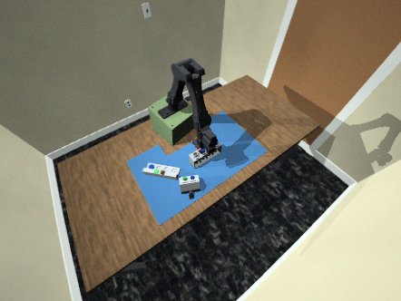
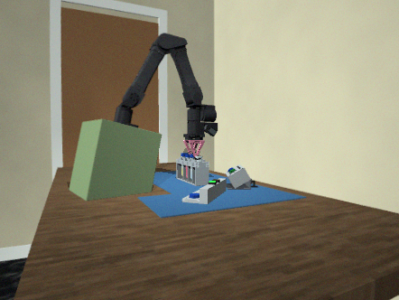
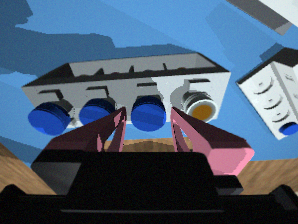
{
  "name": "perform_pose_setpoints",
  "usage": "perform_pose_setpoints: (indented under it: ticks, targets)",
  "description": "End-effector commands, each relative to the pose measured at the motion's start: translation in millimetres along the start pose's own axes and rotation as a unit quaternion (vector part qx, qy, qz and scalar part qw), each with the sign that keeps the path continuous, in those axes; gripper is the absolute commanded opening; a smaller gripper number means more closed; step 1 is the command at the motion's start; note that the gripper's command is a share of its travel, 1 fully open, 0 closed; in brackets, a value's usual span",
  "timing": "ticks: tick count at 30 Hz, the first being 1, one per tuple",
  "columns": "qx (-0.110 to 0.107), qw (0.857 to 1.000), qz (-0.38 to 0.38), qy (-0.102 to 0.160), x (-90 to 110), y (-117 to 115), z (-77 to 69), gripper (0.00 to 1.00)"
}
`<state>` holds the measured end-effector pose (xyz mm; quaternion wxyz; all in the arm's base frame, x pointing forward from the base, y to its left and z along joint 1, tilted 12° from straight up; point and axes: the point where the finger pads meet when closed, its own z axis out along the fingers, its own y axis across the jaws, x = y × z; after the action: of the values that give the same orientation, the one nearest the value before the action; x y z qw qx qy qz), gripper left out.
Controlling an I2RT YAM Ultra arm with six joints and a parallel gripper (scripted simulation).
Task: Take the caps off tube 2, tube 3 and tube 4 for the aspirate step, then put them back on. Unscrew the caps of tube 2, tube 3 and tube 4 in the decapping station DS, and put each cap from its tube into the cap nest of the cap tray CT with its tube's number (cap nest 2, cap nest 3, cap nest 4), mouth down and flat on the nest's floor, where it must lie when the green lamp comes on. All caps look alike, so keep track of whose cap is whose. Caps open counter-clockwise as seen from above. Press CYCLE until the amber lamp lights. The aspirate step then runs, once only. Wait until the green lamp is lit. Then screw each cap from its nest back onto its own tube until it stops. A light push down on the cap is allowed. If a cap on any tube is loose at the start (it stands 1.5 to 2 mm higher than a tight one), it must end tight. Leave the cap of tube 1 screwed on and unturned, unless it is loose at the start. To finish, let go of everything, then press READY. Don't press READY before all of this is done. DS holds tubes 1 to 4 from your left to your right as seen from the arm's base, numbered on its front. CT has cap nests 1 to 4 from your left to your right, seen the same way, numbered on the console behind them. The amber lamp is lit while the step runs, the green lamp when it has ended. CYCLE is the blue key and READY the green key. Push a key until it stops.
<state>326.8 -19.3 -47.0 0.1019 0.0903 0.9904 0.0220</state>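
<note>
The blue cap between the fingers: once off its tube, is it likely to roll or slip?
The blue cap looks short and round, so on its side it would probably roll; mouth down it should rest flat. Its surface seems smooth and hard, so it may slip if the fingers close only lightly. Being small, it is likely light.
</note>
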Motion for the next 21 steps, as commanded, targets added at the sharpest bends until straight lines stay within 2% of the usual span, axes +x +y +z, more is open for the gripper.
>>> perform_pose_setpoints:
  ticks: [1,7,15,16,21]
  targets:
    - [0.0,0.995,-0.098,-0.007,-3.8,-0.1,-3.4,0.49]
    - [0.001,0.976,-0.217,-0.007,-4.0,-0.2,-3.4,0.49]
    - [0.001,0.973,-0.231,-0.007,-4.2,-0.2,-3.2,0.49]
    - [0.001,0.973,-0.231,-0.007,-4.2,-0.2,-3.2,0.0]
    - [0.001,0.973,-0.231,-0.007,-4.2,-0.2,-3.2,0.0]
